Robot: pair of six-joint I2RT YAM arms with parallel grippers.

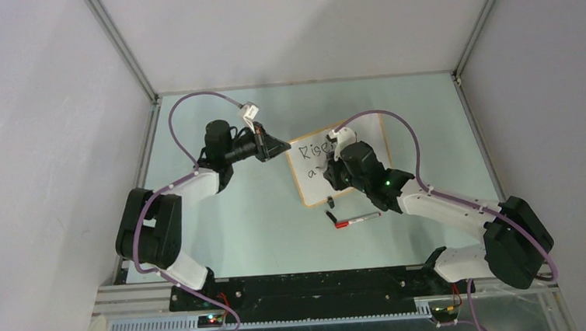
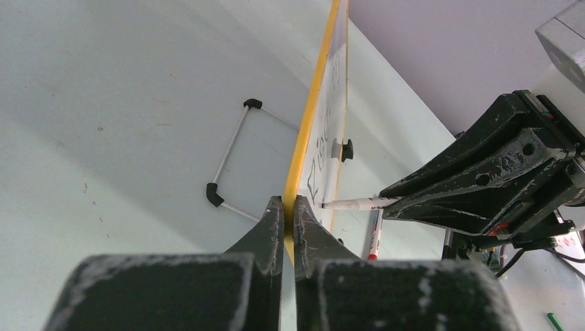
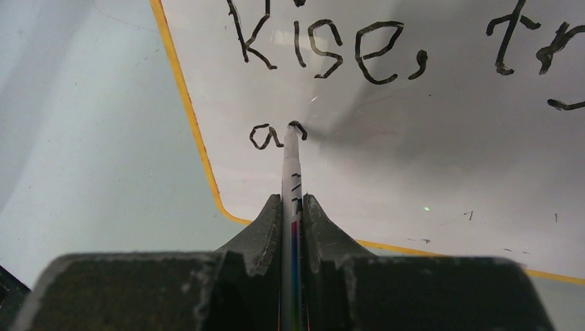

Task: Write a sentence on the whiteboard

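Two end effectors in view, both engaged at the whiteboard (image 1: 312,189).

Left end effector (image 2: 290,207): fingers drawn almost together, clamped on the thin orange frame of the whiteboard (image 2: 312,110), which runs edge-on away from the wrist camera toward 12 o'clock. From overhead, the left end effector (image 1: 277,145) grips at about 10 o'clock on the board. The board is held up off the table (image 1: 239,216) and tipped.

Right end effector (image 3: 293,203): fingers closed tight on a white marker (image 3: 291,165), pinched along its barrel. The tip points to 12 o'clock in the wrist view and touches the whiteboard (image 3: 414,152) surface. From overhead, the right end effector (image 1: 337,170) sits over the middle of the board, its arm coming in from 4 o'clock.

Sentence (image 3: 324,48): black handwriting, first line reads "Rise, tr" before running off the right edge of the wrist view. Second line has an "a" and a short curved stroke just at 3 o'clock of it, directly at the marker tip. Overhead, only "Rise" (image 1: 316,150) and the "a" show beside the arm.

Whiteboard location: a little to 3 o'clock of table centre, rotated slightly counter-clockwise.

Second marker (image 1: 358,220), with a red end, lies on the table just off the board's 6 o'clock edge, free of both end effectors.
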